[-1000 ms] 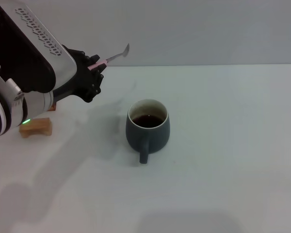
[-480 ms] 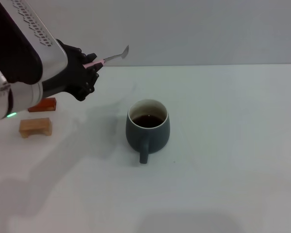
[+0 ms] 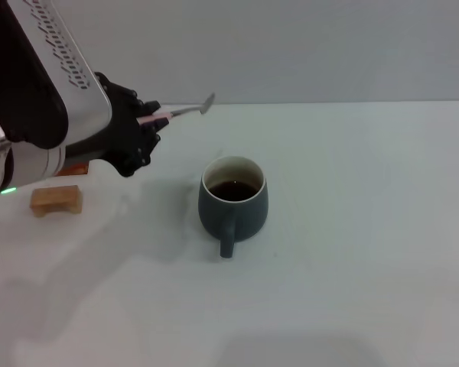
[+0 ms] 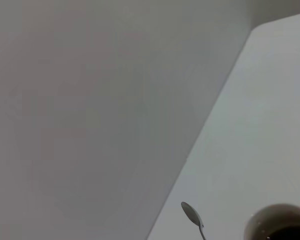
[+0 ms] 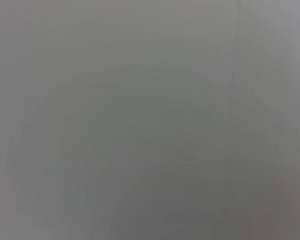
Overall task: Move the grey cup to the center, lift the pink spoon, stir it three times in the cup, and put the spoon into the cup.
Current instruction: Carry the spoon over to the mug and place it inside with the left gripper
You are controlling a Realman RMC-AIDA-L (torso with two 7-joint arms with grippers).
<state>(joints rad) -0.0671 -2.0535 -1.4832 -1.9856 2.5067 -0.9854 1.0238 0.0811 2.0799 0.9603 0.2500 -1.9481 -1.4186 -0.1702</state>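
Observation:
The grey cup (image 3: 233, 200) stands upright in the middle of the white table (image 3: 367, 229), its handle toward me and dark liquid inside. Its rim also shows in the left wrist view (image 4: 280, 224). My left gripper (image 3: 147, 120) is shut on the pink spoon (image 3: 182, 112) and holds it in the air, up and to the left of the cup. The spoon slants slightly upward, with its metal bowl (image 3: 208, 102) pointing right, above and behind the cup. The spoon's bowl shows in the left wrist view (image 4: 191, 214). My right gripper is out of view.
A tan wooden block (image 3: 56, 199) lies at the table's left. A red-brown block (image 3: 73, 169) sits just behind it, mostly hidden by my left arm. A grey wall (image 3: 306, 46) rises behind the table's far edge.
My left gripper has moved a little right and down with the spoon. The spoon has tipped and now slants upward less steeply. The cup has not moved.

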